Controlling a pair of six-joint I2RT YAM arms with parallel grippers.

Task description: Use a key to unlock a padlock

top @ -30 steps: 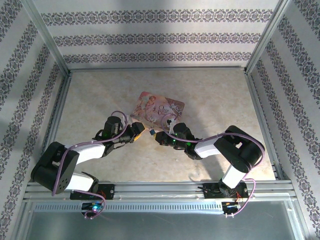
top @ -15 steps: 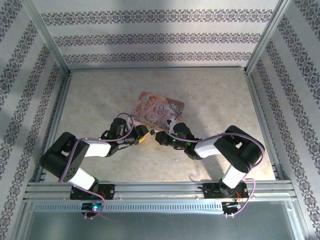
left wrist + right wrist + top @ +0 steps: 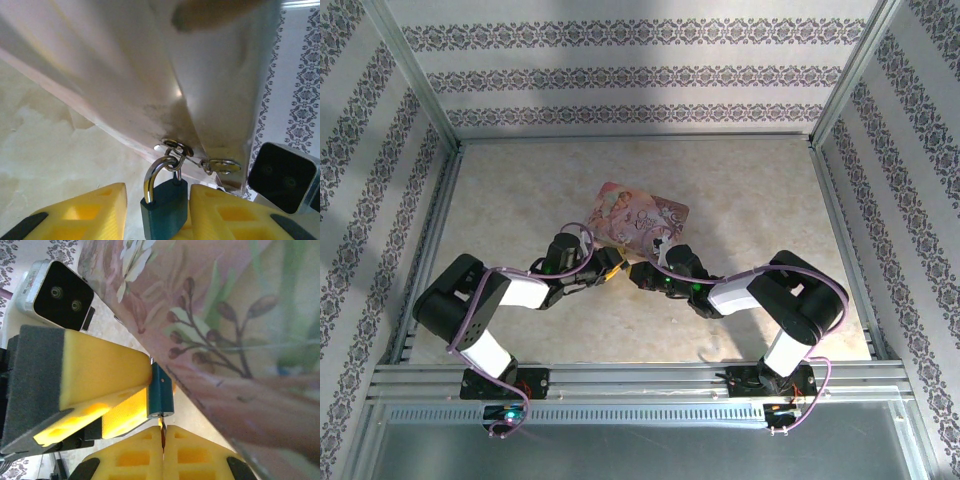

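Padlock on tin hasp, key at its underside

1. Counter (image 3: 740,190): beige, marbled, walled by patterned panels.
2. Tin (image 3: 642,213): pink, flower-printed, rectangular, lying mid-counter. Both arms meet at its near edge.
3. Left fingers (image 3: 220,212): yellow, set either side of the padlock body. One lies against the body and a narrow gap shows at the other, so they are parted, not clenched on it.
4. Right fingers (image 3: 190,455): yellow, pressed flat together and pinching the key in their seam, just below the padlock.
5. Padlock (image 3: 165,207): teal body, silver shackle. The shackle is threaded through a small metal loop (image 3: 176,148) on the tin's edge, and the body hangs between the left fingers.
6. Key (image 3: 161,429): thin sliver rising from the right fingers, its tip meeting the padlock's underside. Whether it has entered the keyhole cannot be told.
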